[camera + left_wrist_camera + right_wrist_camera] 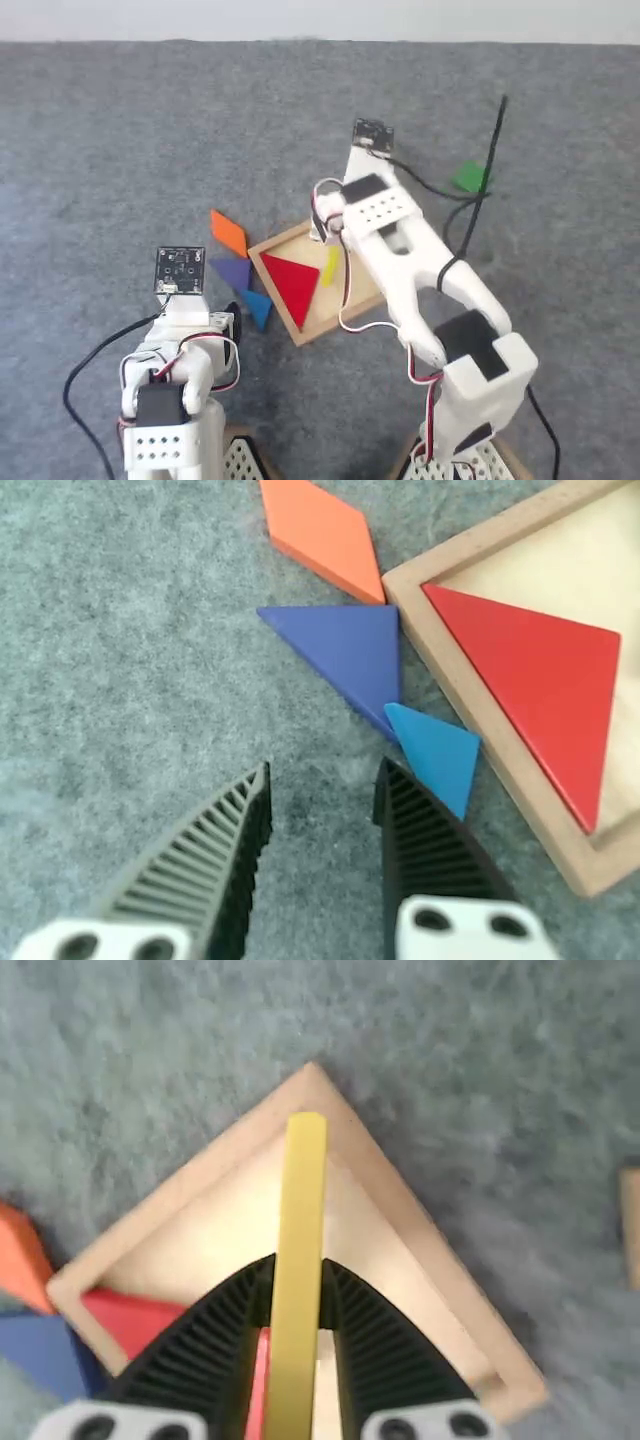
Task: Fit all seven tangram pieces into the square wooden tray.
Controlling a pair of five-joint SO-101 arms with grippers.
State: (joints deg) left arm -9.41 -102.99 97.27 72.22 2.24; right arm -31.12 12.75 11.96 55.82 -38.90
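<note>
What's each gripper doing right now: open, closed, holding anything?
Left gripper: open, holding nothing.
Right gripper: closed on the yellow piece.

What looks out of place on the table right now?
The green piece lies alone, far from the tray, beyond the right arm by the black cable; the orange piece, purple piece and blue piece sit beside the tray. The right pincer holds the yellow piece on edge over the tray.

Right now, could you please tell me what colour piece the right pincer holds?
Yellow: the flat yellow piece in the right pincer, clearest in the right wrist view.
</note>
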